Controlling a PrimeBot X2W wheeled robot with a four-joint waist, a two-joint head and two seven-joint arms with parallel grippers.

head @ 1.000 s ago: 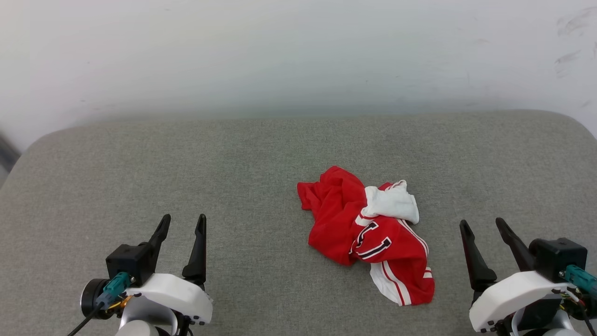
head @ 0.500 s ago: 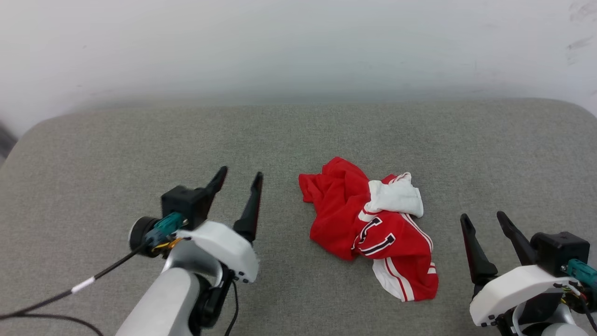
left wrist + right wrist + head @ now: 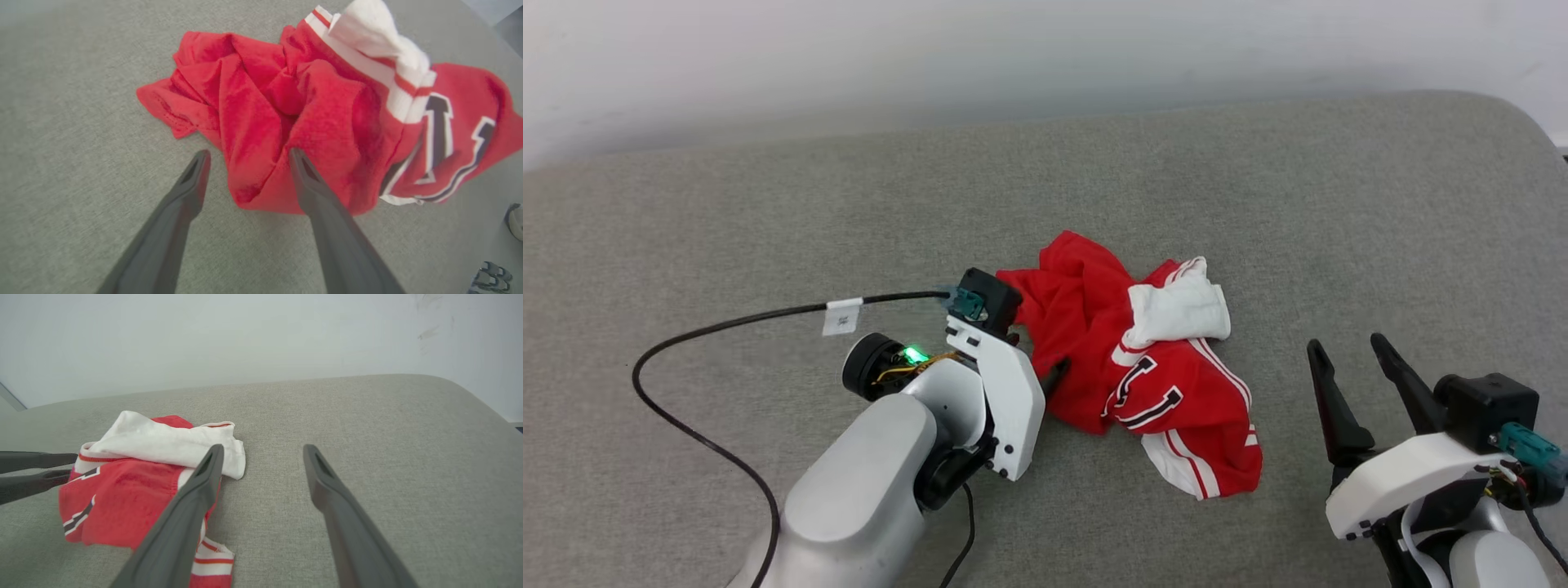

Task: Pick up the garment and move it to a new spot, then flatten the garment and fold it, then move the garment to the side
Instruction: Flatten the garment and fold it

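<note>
Wide grey surface (image 3: 1339, 204) around crumpled garment (image 3: 1078, 327)

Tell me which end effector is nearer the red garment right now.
Left. The left end effector is right at the garment's red edge, a fold between its open fingers. The right end effector stands apart from it, open over the grey cushion.

Garment (image 3: 1078, 327) bright red – sleeve (image 3: 1184, 309) white, cuff trim red-white striped, chest lettering (image 3: 1147, 400) black with white outline. Cushion surface (image 3: 768, 212) grey-green, fine woven fleck. Wall (image 3: 931, 49) plain off-white. Left gripper (image 3: 248, 152) and right gripper (image 3: 1344, 340) – dark grey fingers, white shells, teal plugs. Cable (image 3: 768, 313) black, tag (image 3: 841, 317) white. Green light (image 3: 915, 355) on the left wrist.
</note>
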